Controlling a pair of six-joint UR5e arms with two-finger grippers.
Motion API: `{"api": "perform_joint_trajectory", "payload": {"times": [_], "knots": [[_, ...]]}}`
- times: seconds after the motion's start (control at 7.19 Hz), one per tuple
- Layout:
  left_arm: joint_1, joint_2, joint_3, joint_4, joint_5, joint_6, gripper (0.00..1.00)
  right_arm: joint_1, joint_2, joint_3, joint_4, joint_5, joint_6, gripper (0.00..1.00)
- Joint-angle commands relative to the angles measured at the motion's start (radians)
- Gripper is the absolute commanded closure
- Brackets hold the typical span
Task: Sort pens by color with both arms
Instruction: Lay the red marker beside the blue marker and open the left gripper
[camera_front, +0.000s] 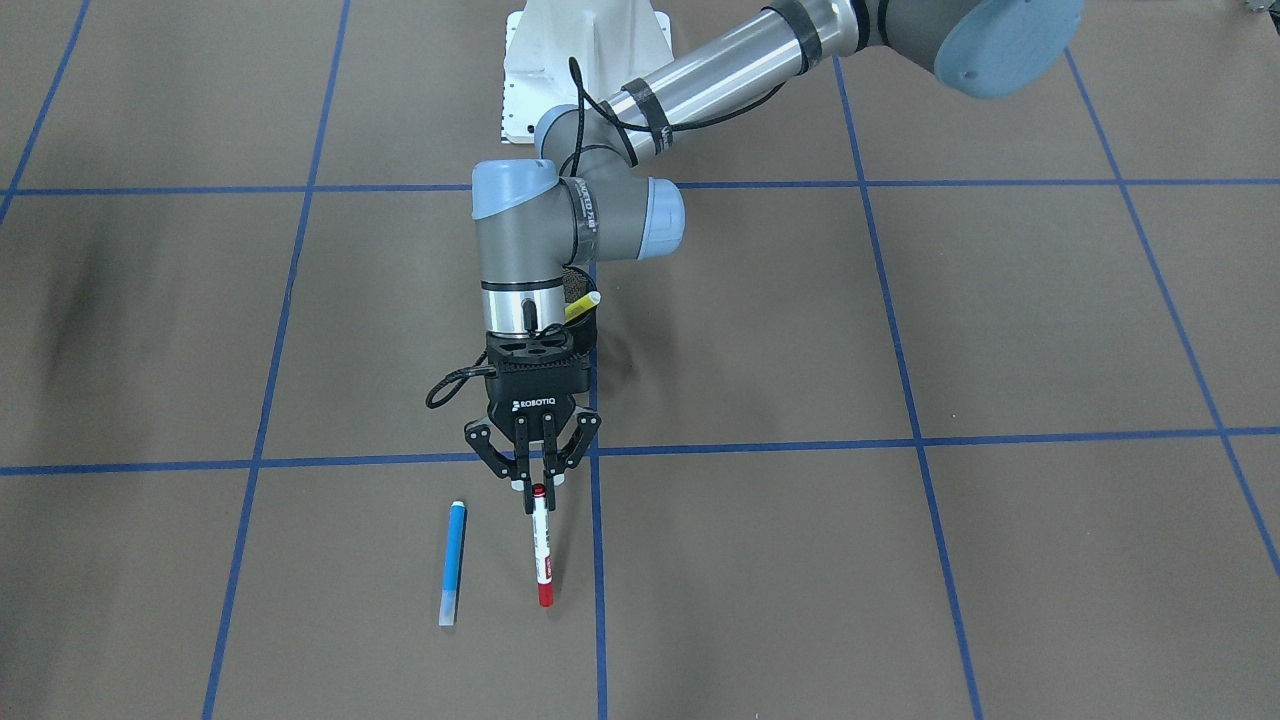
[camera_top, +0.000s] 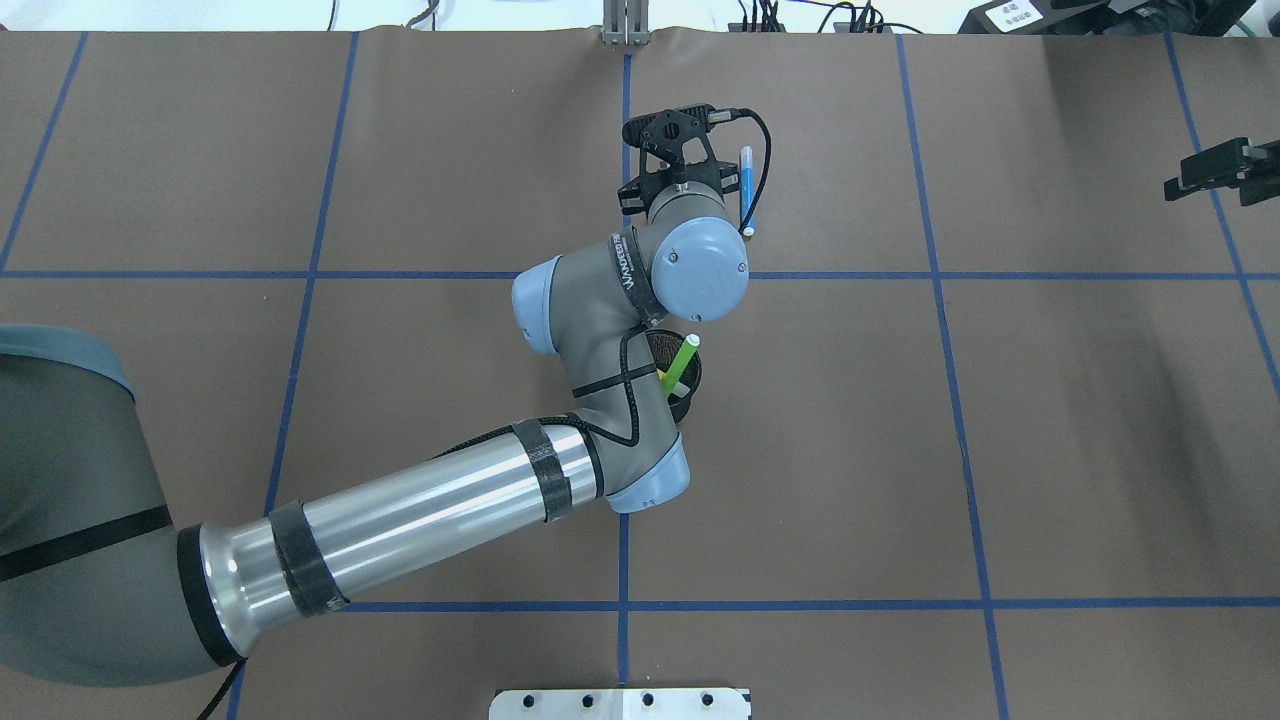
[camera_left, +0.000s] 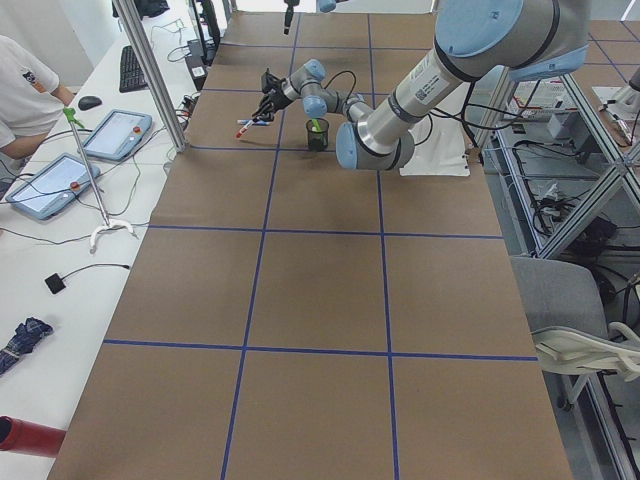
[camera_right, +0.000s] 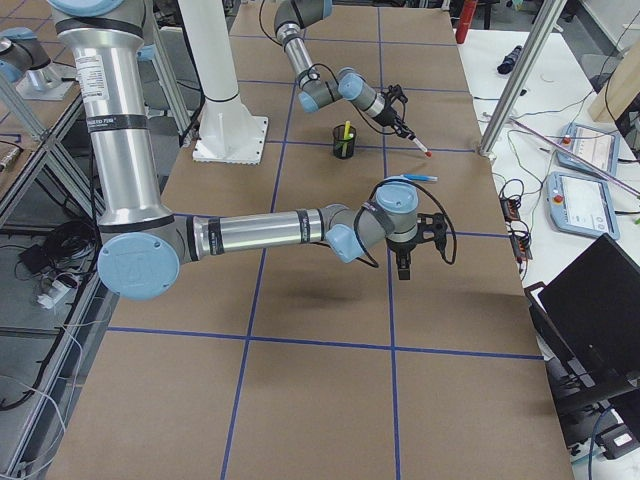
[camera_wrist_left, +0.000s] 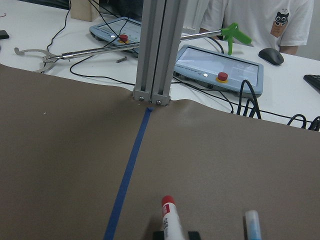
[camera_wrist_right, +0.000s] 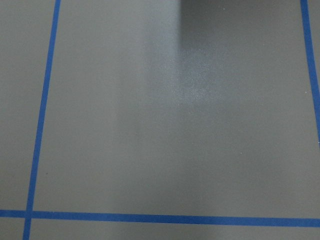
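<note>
My left gripper (camera_front: 535, 482) is shut on the end of the white pen with the red cap (camera_front: 542, 548). The pen points away from the robot, its red cap low over the brown table. In the left wrist view the pen (camera_wrist_left: 170, 220) sticks out between the fingertips. The blue pen (camera_front: 453, 562) lies flat on the table beside it, also in the overhead view (camera_top: 746, 190). The light green pen (camera_top: 682, 363) and the yellow pen (camera_front: 584, 306) stand in the black mesh cup (camera_top: 686, 392). My right gripper (camera_right: 403, 262) hangs over bare table; I cannot tell whether it is open.
The left arm's wrist and forearm (camera_top: 420, 520) cross the table's middle over the cup. Blue tape lines (camera_front: 900, 443) divide the brown table. An aluminium post (camera_wrist_left: 153, 50) stands at the far edge, with tablets and cables behind it. A white base plate (camera_front: 585, 60) sits on the robot's side.
</note>
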Motion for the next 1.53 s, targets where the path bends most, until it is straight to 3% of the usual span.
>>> {"api": "perform_joint_trajectory", "payload": {"times": [0.0,0.14,0.28,0.42,0.56,1.11,1.39], "knots": [[0.0,-0.004,0.028,-0.032,-0.003,0.0,1.0,0.0,-0.002,0.0,0.0,0.0,0.001,0.01],[0.0,-0.009,0.028,-0.032,-0.007,0.001,0.75,0.0,-0.002,0.0,0.0,0.0,0.001,0.01],[0.0,-0.01,0.028,-0.032,-0.007,0.003,0.35,0.0,-0.002,0.002,0.0,0.0,0.001,0.01],[0.0,-0.01,0.028,-0.029,-0.016,0.012,0.06,0.0,-0.002,0.003,0.0,0.0,0.001,0.01],[0.0,-0.01,0.026,-0.029,-0.03,0.014,0.01,0.0,-0.002,0.005,0.0,0.001,0.001,0.01],[-0.021,-0.006,-0.053,-0.026,-0.09,0.029,0.01,-0.008,0.022,0.015,-0.006,0.011,0.012,0.01],[-0.072,0.101,-0.201,-0.014,-0.241,0.058,0.01,-0.043,0.05,0.028,-0.011,0.011,0.042,0.01]]}}
